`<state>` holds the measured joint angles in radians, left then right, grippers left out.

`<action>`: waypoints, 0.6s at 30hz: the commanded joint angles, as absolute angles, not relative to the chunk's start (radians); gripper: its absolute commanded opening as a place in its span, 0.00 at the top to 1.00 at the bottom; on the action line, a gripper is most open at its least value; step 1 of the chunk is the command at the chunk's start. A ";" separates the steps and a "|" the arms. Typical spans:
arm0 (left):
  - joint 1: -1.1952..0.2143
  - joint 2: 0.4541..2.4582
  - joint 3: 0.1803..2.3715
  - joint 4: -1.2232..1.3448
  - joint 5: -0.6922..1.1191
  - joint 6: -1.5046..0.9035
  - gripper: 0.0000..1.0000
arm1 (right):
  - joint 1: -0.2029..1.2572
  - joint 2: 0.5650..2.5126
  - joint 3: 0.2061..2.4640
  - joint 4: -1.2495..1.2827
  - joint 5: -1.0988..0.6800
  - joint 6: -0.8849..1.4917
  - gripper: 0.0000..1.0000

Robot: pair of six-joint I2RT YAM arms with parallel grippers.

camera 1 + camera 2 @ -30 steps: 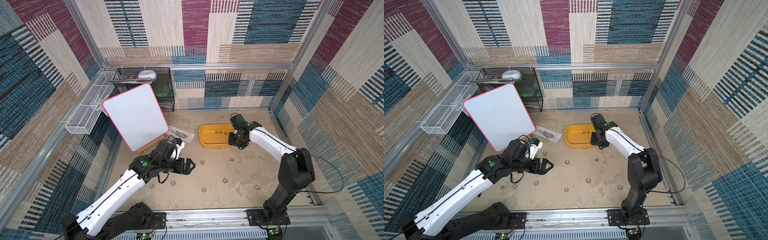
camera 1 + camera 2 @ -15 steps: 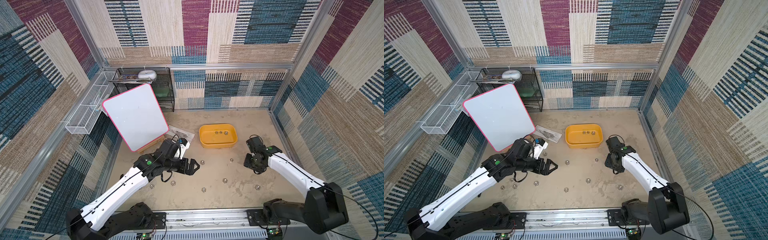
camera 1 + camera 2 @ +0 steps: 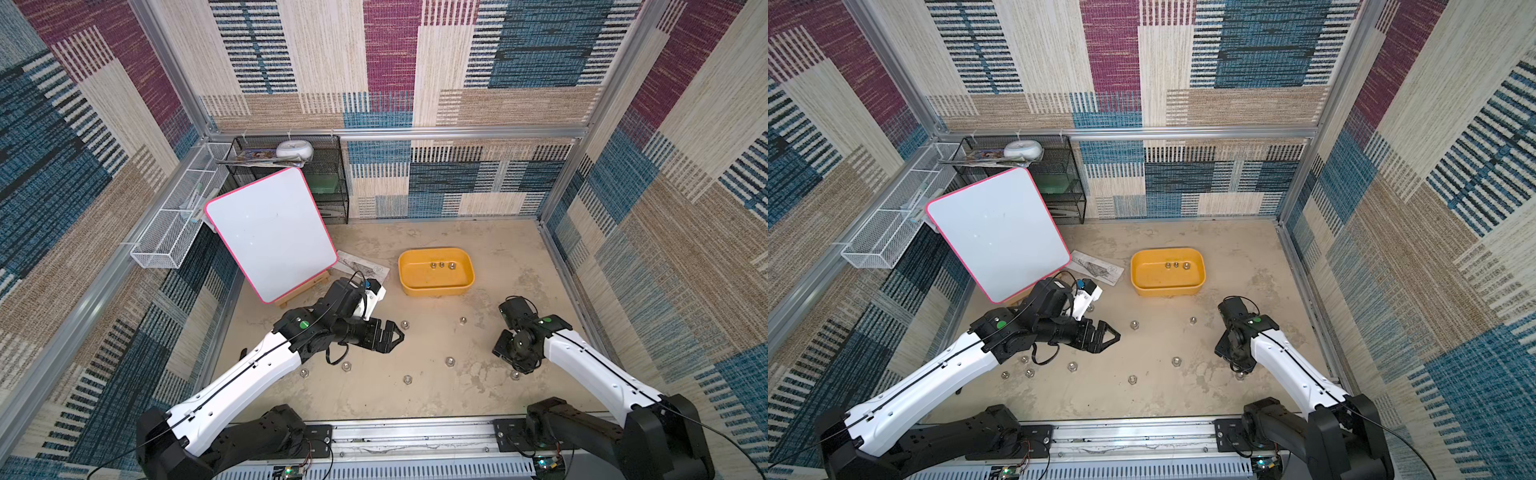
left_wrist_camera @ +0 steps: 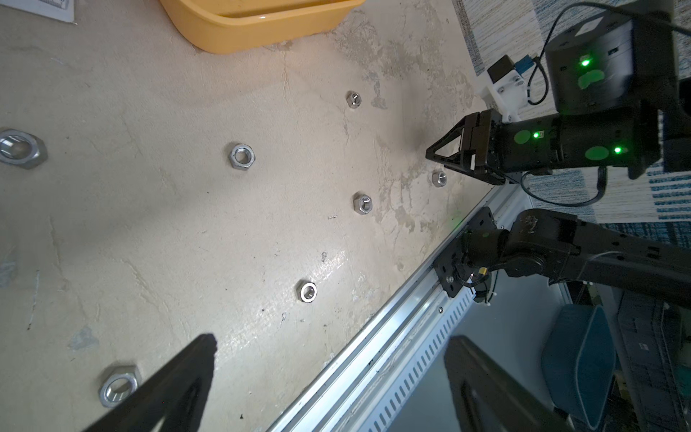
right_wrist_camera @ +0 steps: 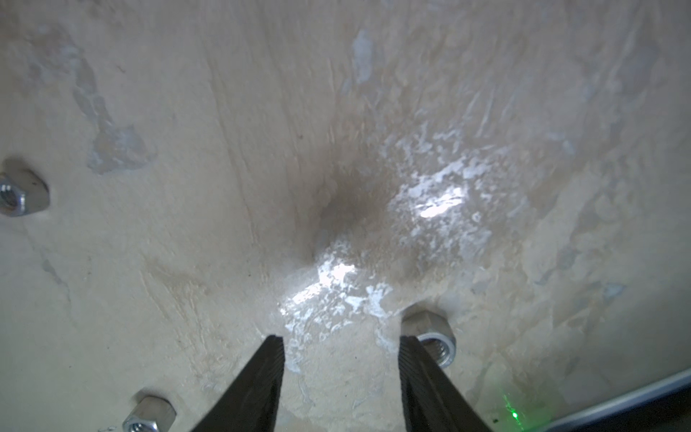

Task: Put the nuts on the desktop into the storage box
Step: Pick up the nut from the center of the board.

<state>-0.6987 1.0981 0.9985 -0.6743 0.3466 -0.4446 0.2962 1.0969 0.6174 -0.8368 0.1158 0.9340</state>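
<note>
Right gripper, gone from storage box, nears nut (jaws parted).

Nothing legible shows anywhere: no word, number or brand. The printed sheet on the desktop, toward its far left corner, bears a drawing and lines too small to read, as does the booklet on the black mesh shelf.

A: Top views bright, evenly lit, sharp. Soft shadows; walls bow at edges.
B: Right wrist view soft, smeared. Glare patches on desktop, dark shadow next to them.
A: Left wrist view crisp, green LEDs bloom.
</note>
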 commanded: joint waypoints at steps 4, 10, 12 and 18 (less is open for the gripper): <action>-0.700 1.091 1.000 -0.659 0.349 -0.434 0.00 | 0.292 1.086 0.610 -0.869 0.158 1.050 0.39; -0.699 1.082 0.996 -0.660 0.340 -0.429 0.00 | 0.290 1.088 0.594 -0.891 0.120 1.155 0.38; -0.699 1.077 0.993 -0.658 0.333 -0.425 0.00 | 0.290 1.082 0.586 -0.896 0.110 1.181 0.38; -0.699 1.064 0.979 -0.647 0.328 -0.417 0.00 | 0.288 1.088 0.600 -0.929 0.132 1.246 0.36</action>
<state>-0.6987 1.0710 0.9859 -0.6701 0.3351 -0.4355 0.2878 1.0847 0.5903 -0.8856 0.1188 1.1801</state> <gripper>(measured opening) 0.998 0.632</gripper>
